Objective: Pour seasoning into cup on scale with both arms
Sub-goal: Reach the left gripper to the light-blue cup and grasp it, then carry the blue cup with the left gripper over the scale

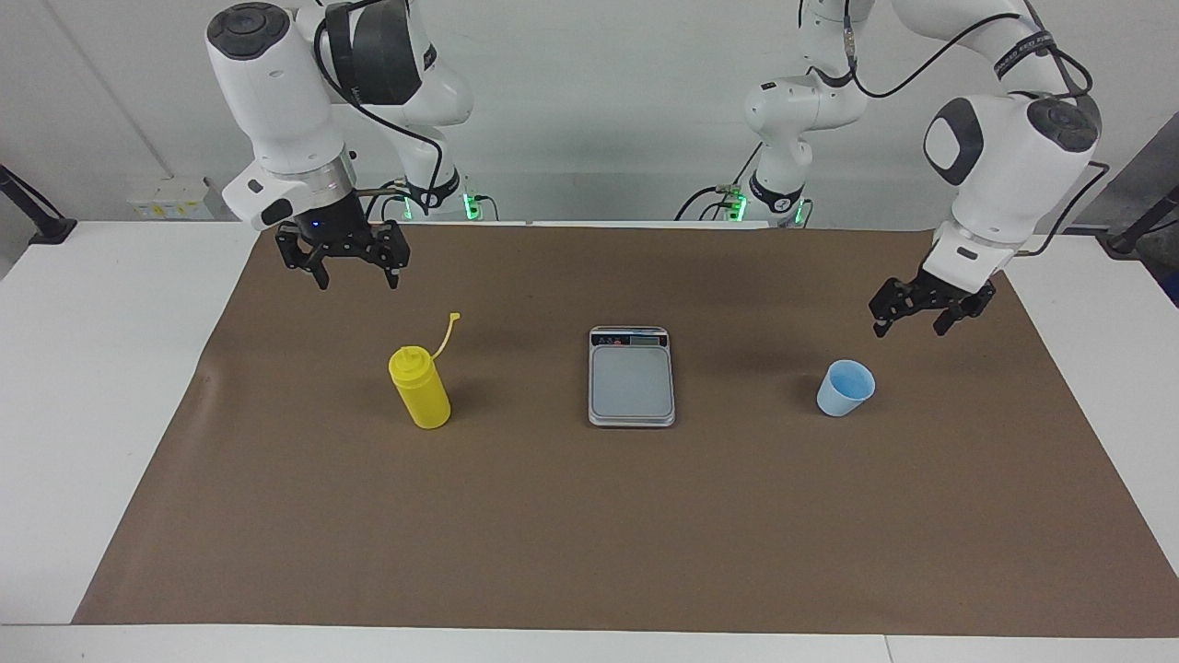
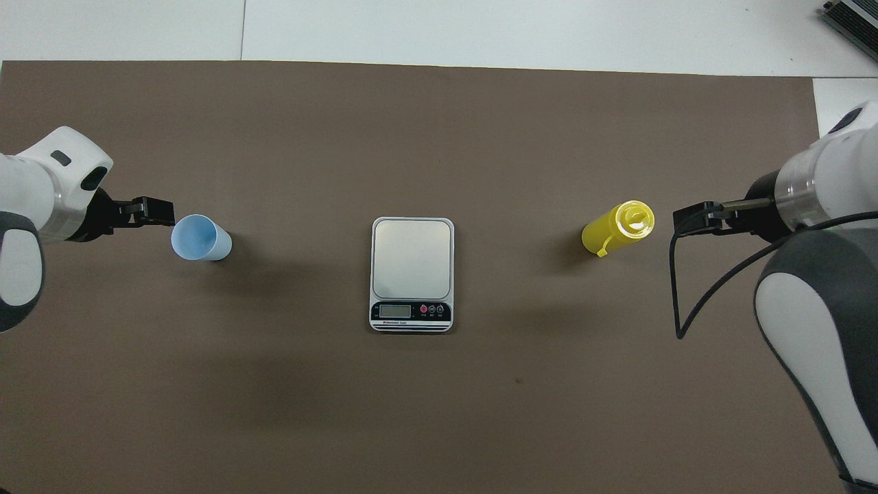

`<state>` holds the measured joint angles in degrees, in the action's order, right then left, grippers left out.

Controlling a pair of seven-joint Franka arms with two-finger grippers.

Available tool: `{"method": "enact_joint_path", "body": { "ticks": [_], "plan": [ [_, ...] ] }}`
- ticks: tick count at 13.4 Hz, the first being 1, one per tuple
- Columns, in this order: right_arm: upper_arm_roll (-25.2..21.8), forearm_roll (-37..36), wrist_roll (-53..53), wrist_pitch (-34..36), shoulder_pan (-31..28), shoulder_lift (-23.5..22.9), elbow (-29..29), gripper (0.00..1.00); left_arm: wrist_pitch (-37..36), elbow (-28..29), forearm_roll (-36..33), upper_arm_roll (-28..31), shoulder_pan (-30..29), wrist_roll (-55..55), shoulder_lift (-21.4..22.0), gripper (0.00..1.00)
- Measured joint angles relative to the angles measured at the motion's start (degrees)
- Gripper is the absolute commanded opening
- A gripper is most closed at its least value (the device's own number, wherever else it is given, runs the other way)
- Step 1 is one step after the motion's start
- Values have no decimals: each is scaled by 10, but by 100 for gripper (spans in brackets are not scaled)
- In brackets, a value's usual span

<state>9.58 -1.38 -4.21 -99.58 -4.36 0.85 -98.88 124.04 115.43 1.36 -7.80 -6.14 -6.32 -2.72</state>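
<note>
The yellow seasoning bottle (image 1: 419, 387) stands upright on the brown mat toward the right arm's end, its strap sticking up; it also shows in the overhead view (image 2: 617, 230). The light blue cup (image 1: 845, 388) stands upright and empty toward the left arm's end (image 2: 201, 238). The scale (image 1: 632, 378) lies flat between them, its plate bare and its display strip on the edge nearer the robots (image 2: 411, 257). My right gripper (image 1: 357, 276) (image 2: 686, 221) is open and empty, raised over the mat beside the bottle. My left gripper (image 1: 912, 324) (image 2: 161, 211) is open and empty, raised over the mat beside the cup.
The brown mat (image 1: 589, 516) covers most of the white table (image 1: 110, 368). White table margins run along both ends and the edge farthest from the robots. Black cables hang from both arms.
</note>
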Motion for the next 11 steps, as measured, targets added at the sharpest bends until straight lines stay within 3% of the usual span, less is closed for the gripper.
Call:
{"method": "enact_joint_path", "body": {
  "ticks": [11],
  "plan": [
    [0,0,0,0,0,0,0,100,81,59,0,-1,0,-68,-48,100]
  ]
}}
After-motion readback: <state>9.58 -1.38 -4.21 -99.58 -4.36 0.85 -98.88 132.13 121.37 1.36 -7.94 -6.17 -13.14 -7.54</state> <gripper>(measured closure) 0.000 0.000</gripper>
